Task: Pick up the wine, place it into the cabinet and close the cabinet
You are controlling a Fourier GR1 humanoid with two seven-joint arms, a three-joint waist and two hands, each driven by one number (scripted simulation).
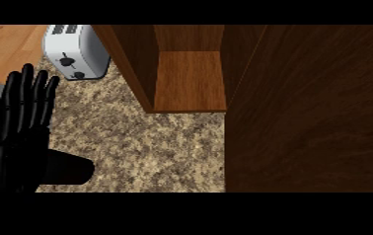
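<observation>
Along the counter's left edge, in the head view: left hand (25,125), black, resting with fingers straight and pointing toward the far side. Released, holding nothing.

Just right of that hand's lower part, near the counter's near-left corner: wine bottle (69,169), showing only as a dark rounded cylinder standing upright on the speckled stone. Partly hidden behind the hand; cannot tell whether touching it. Outside the cabinet, well apart from the opening.

Across the middle and left of the view: granite counter (146,145), mottled brown and grey.

At the counter's far-left corner: white toaster (73,51), two slots on top, a dark knob and a lever on the face turned this way. Just beside the cabinet's left wall, apart from the hand.

Beyond the toaster, at the far-left edge: strip of pale wooden surface (18,41).

At the far side of the counter, centre: wooden cabinet (134,61), standing open, with a lighter brown shelf board (191,81) visible between its darker side walls.

Down the counter's whole right side: cabinet door (299,110), a broad dark wood-grain panel, swung wide and covering the view from far edge to near edge.
</observation>
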